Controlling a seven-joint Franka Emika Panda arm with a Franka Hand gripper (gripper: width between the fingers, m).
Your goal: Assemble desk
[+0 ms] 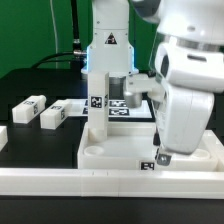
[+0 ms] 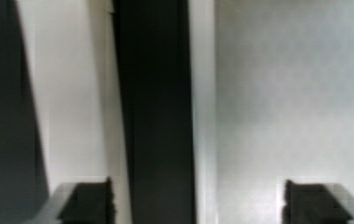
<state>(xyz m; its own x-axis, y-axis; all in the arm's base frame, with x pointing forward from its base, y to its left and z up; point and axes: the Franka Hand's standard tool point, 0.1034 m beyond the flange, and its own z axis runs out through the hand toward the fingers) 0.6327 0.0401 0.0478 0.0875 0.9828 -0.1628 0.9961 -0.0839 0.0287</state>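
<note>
The white desk top (image 1: 135,145) lies flat on the black table with its raised rim up. One leg block (image 1: 98,112) stands upright at its far left corner and carries a tag. Two loose leg blocks (image 1: 30,105) (image 1: 55,116) lie on the table at the exterior view's left. My gripper (image 1: 160,157) is low over the desk top's front edge, just right of its middle. In the wrist view my gripper (image 2: 197,200) is open, its dark fingertips (image 2: 85,200) wide apart over a white surface (image 2: 280,100) and a dark strip (image 2: 153,100). It holds nothing.
A long low white border rail (image 1: 100,182) runs along the front. The marker board (image 1: 122,106) lies behind the desk top. Another white piece (image 1: 3,135) shows at the left edge. The arm's base (image 1: 107,40) stands at the back.
</note>
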